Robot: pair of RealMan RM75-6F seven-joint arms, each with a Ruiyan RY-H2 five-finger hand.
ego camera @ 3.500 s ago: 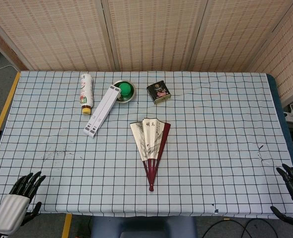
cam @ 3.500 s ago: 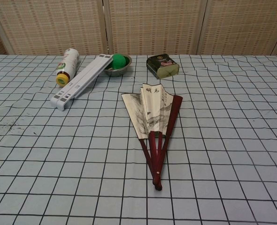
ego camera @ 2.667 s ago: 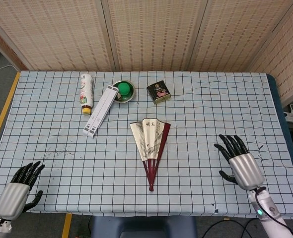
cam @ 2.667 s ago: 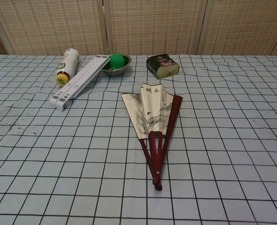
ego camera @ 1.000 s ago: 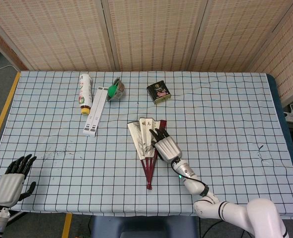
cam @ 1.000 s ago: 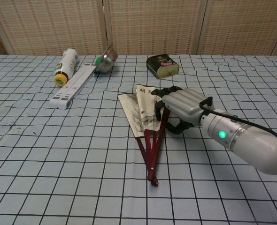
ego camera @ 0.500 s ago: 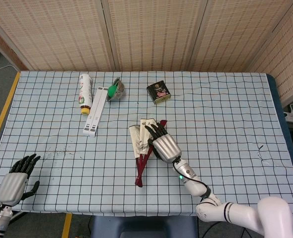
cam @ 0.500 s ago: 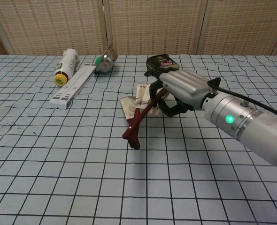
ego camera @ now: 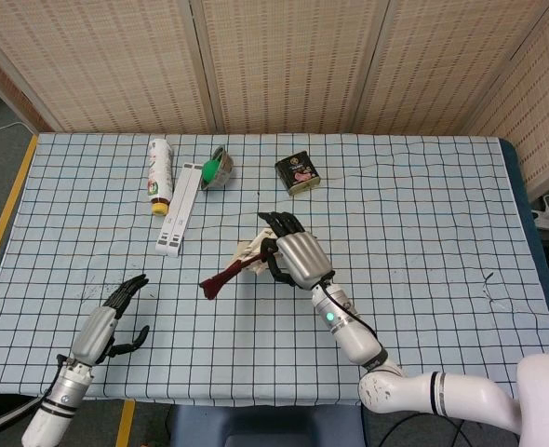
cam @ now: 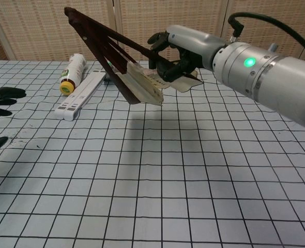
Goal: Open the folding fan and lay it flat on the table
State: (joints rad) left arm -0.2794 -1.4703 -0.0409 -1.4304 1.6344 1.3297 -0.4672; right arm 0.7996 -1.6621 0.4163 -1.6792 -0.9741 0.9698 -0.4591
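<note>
The counter [ego camera: 423, 205] is showing a pale blue cloth with black grid lines; the fan [cam: 122, 67] is showing dark red ribs (cream paper leaf).

Table [ego camera: 442, 205] under a pale blue cloth with a dark grid; cloth wrinkled near the far edge, dark specks [ego camera: 107, 284] toward the near left corner. Woven screen [ego camera: 284, 65] in hinged panels behind the far edge. Grey floor [ego camera: 0, 158] at left, yellow strip [ego camera: 14, 196] along the table's left edge. Even light.
</note>
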